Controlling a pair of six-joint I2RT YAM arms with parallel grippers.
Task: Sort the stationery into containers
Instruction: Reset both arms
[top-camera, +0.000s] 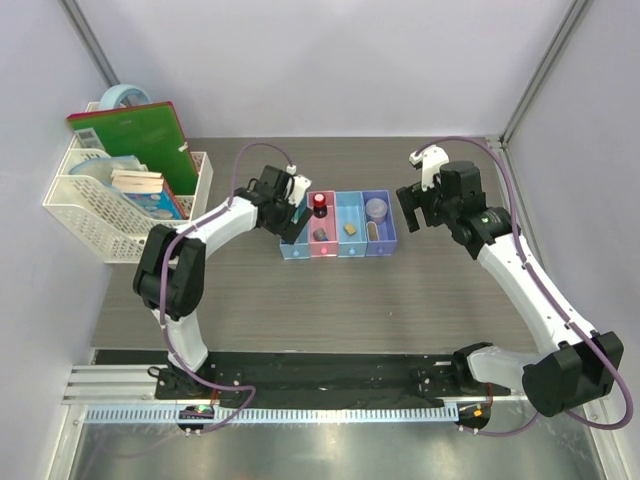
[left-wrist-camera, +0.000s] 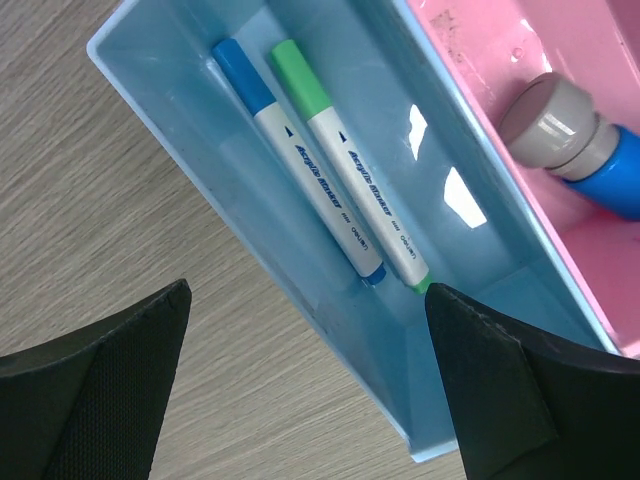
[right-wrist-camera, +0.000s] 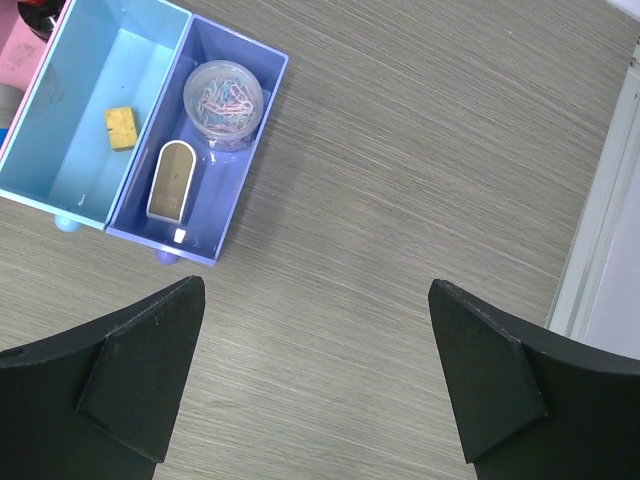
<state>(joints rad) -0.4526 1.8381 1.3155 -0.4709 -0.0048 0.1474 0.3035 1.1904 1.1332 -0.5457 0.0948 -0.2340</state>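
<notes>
Legible print appears in the left wrist view only, on two markers lying side by side in the light blue bin (left-wrist-camera: 500, 250).

1. Blue-capped marker (left-wrist-camera: 300, 165): the white barrel carries "Acrylic Marker" in dark blue italic lettering, running lengthwise. A small dark triangle mark is printed just before the wording, on the cap side.
2. Green-capped marker (left-wrist-camera: 355, 170): same "Acrylic Marker" wording and same triangle mark, in the same position.

Each barrel has a second, smaller line of dark print near its tail end. This line is too small to read.
</notes>
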